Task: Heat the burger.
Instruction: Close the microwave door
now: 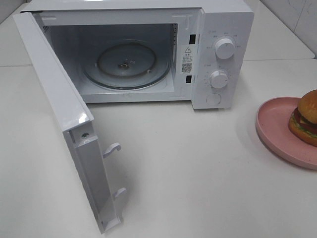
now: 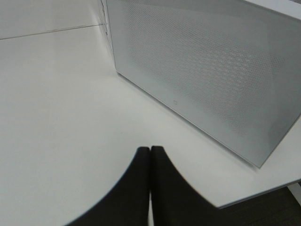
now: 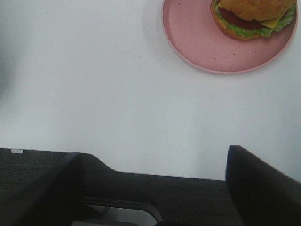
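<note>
Burger (image 3: 251, 19) is what my next move depends on, and it lies ahead of my right gripper (image 3: 155, 188), on the far side of a bare strip of white table (image 3: 94, 94), sitting on the pink plate (image 3: 197, 42). My right fingers (image 3: 261, 188) stand wide apart and hold nothing; they hang over the near edge of the table, well apart from the plate. The burger is round, so I see no long axis to line up with; it stands upright, bun on top, toward the plate's far side as my right wrist sees it.

My left gripper (image 2: 150, 188) is pressed shut with nothing between the fingers, and it looks at the outer face of the microwave door (image 2: 202, 80), not at the food. So I judge the right arm is clearly the nearer one for the pick.

In the high view the burger (image 1: 306, 119) is at the right edge, partly cut off, and the microwave (image 1: 225, 49) stands further back and to the left of it. Its door (image 1: 74, 134) is swung fully open toward the left, and the glass turntable (image 1: 126, 64) inside is bare. The table between plate and oven mouth looks flat and free, so I think the carry path leads back and to the left, with room enough.
</note>
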You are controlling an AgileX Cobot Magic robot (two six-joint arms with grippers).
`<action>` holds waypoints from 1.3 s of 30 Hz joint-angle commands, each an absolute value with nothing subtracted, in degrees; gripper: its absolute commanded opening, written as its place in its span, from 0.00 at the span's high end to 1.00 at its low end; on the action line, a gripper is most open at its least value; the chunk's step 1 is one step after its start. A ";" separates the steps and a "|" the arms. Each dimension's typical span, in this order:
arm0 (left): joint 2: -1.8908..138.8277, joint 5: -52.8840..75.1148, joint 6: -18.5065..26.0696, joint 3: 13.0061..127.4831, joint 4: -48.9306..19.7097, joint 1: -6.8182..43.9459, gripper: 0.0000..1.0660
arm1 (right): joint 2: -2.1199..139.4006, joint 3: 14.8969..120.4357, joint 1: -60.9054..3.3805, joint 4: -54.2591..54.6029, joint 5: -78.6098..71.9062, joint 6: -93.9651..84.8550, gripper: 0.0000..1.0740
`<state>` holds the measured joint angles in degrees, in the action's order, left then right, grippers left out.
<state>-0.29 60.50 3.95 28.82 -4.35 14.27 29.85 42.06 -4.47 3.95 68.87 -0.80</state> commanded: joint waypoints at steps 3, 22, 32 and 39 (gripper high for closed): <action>-1.43 59.59 3.72 28.71 -4.58 14.15 1.00 | 21.08 36.78 -4.18 3.50 66.23 -2.18 0.29; -1.43 59.59 3.72 28.71 -4.58 14.15 1.00 | -1.78 30.54 -4.18 3.90 61.31 -2.86 0.31; -0.17 59.36 4.47 28.76 -6.47 14.15 1.00 | -1.55 29.51 -4.18 3.90 58.96 -2.86 0.36; 4.98 52.83 4.47 30.42 -6.82 14.15 1.00 | -1.49 28.53 -4.18 3.90 57.24 -2.86 0.38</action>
